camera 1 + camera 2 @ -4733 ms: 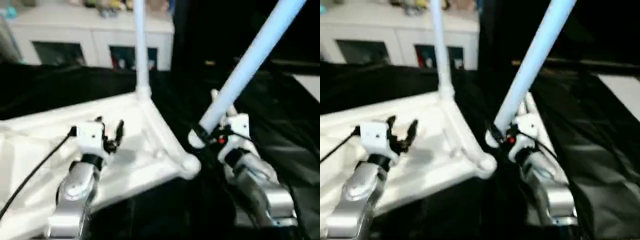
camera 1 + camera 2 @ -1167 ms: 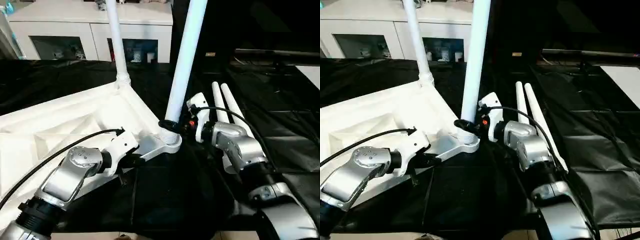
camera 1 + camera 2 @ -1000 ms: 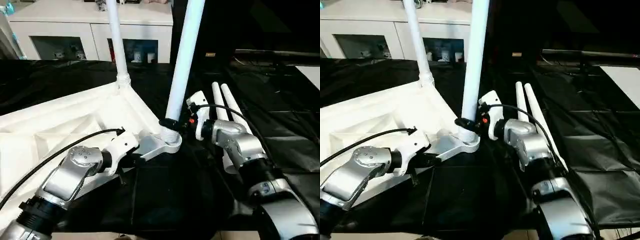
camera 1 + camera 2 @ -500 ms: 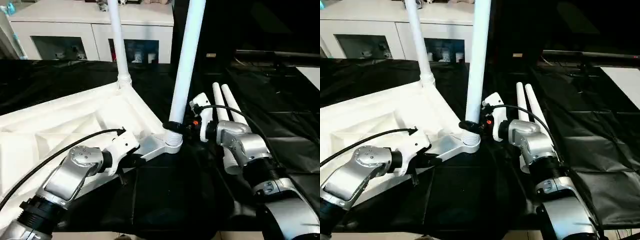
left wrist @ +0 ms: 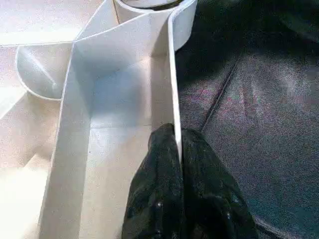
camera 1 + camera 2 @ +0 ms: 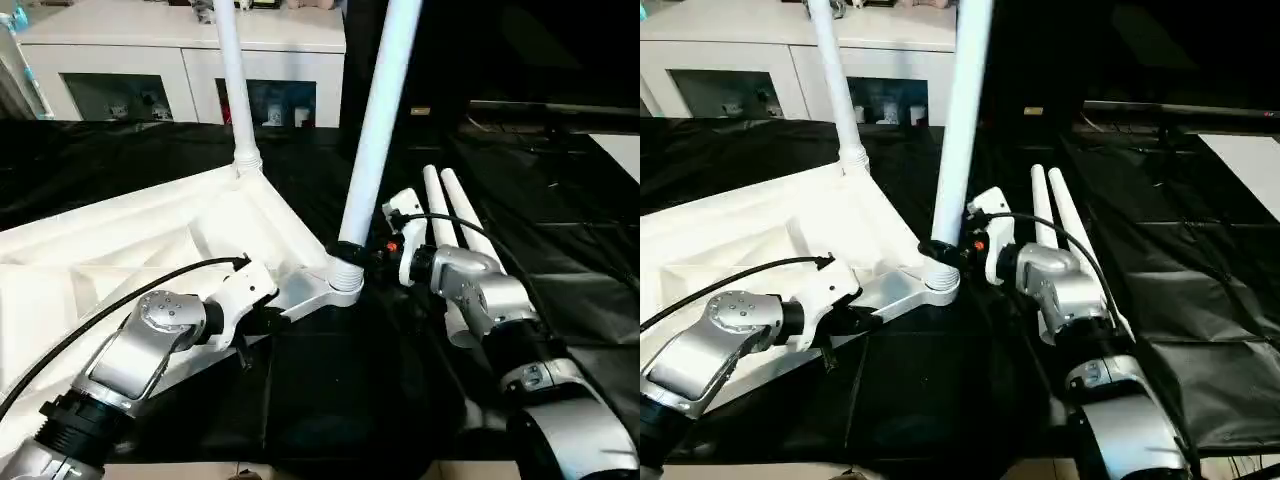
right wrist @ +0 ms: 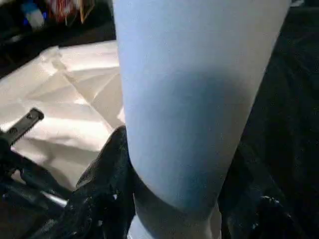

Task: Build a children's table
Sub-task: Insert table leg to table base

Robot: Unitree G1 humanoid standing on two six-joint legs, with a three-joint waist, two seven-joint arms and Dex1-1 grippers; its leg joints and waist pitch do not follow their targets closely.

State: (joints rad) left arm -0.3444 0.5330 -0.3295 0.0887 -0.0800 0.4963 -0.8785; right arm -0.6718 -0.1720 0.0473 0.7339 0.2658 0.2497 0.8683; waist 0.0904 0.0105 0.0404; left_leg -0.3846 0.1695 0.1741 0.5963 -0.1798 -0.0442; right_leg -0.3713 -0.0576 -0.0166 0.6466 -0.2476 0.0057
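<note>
No text, label, brand, number or sign could be read on anything in these views.

The tabletop (image 6: 150,240) and legs (image 6: 375,130) looked smooth, slightly glossy white plastic; the black cloth (image 6: 560,260) was creased, faintly shiny; the forearms (image 6: 140,360) brushed silver metal.

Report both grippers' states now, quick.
Left gripper: shut on the tabletop's rim.
Right gripper: shut on the leg, at its base, right above the corner socket.
</note>
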